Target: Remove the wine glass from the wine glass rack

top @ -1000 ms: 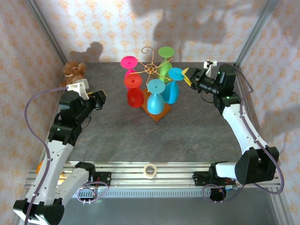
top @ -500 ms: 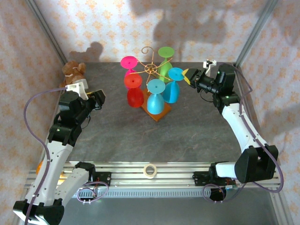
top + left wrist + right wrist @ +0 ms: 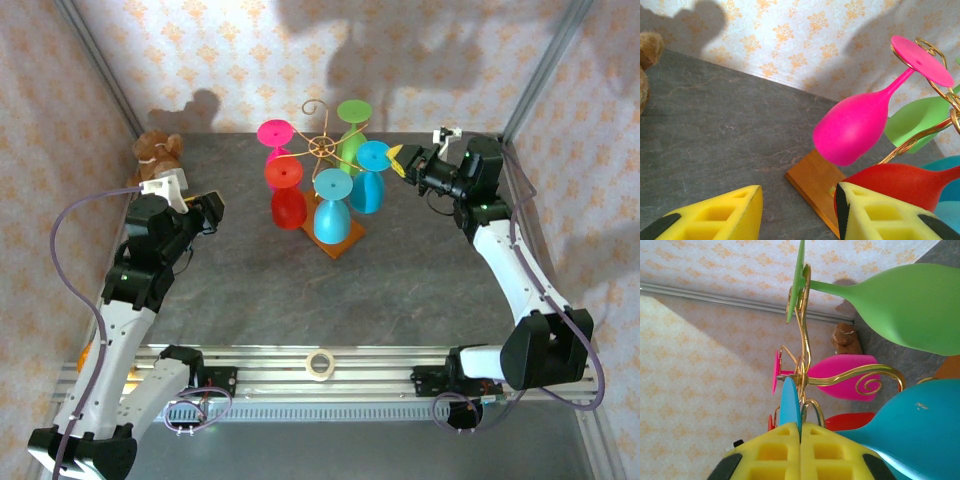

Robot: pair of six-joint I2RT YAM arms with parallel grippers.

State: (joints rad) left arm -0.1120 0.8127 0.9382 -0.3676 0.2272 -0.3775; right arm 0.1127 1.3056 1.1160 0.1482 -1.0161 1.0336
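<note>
The wine glass rack (image 3: 320, 147) of gold wire stands on its wooden base (image 3: 338, 245) mid-table, with several coloured glasses hanging upside down. My right gripper (image 3: 397, 163) is shut on the foot rim of the right-hand blue wine glass (image 3: 367, 195). In the right wrist view the blue foot disc (image 3: 790, 402) runs between the closed yellow pads (image 3: 835, 450), its bowl (image 3: 920, 425) at lower right, beside a scroll arm (image 3: 860, 374). My left gripper (image 3: 213, 208) is open, left of the rack; its wrist view shows the pink glass (image 3: 855, 125) and red glass (image 3: 900, 182) ahead.
A green glass (image 3: 910, 305), a pink glass (image 3: 840, 376) and a second blue glass (image 3: 331, 215) crowd the rack. A teddy bear (image 3: 157, 152) sits at the back left. A tape roll (image 3: 320, 364) lies on the front rail. Patterned walls close in behind.
The right gripper has edged slightly up and left, and has just closed on the blue glass's foot. The left arm has not moved.
</note>
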